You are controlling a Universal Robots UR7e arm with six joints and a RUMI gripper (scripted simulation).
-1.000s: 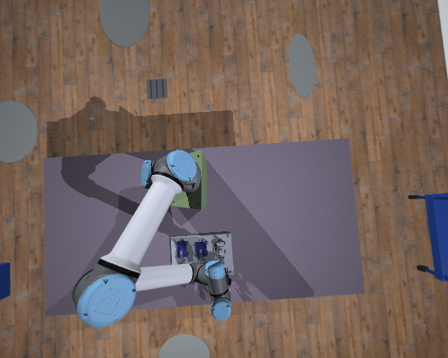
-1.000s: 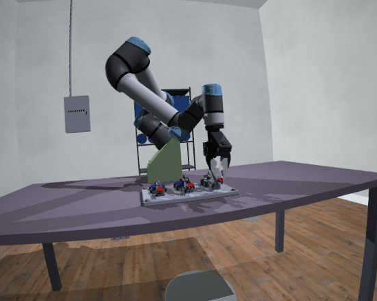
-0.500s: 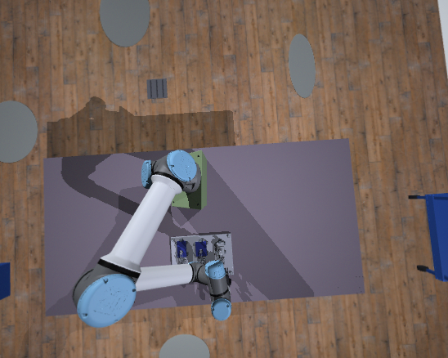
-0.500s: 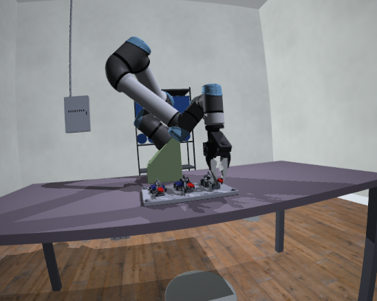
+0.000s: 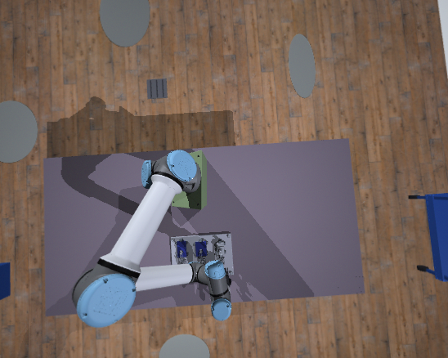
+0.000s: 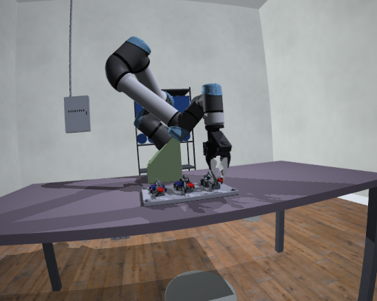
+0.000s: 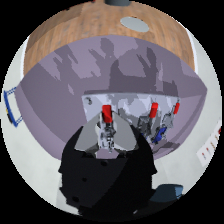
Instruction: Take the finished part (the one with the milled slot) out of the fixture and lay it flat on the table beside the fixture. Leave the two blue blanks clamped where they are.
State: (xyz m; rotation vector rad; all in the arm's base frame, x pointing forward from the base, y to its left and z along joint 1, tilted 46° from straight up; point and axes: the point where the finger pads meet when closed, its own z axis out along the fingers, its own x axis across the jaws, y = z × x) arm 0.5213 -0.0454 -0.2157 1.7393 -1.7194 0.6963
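Observation:
A grey fixture plate (image 5: 202,253) lies on the purple table with three clamp stations. Two blue blanks (image 5: 181,247) (image 5: 200,247) sit clamped in the left and middle stations. The grey finished part (image 5: 220,246) sits in the right station, and its slot is too small to make out. My gripper (image 6: 219,176) points down over that right station. It is shut on the red handle of that station's toggle clamp (image 6: 221,179). In the wrist view the handle (image 7: 106,114) stands between my fingertips, with the grey clamp and part below. The blue blanks (image 7: 159,134) show to the right.
The arm's green mounting block (image 5: 194,184) stands behind the fixture. The other two clamps have red handles (image 6: 161,188) (image 6: 190,185). A blue cart (image 5: 445,237) stands off the table's right end. The table's front edge is close to the fixture.

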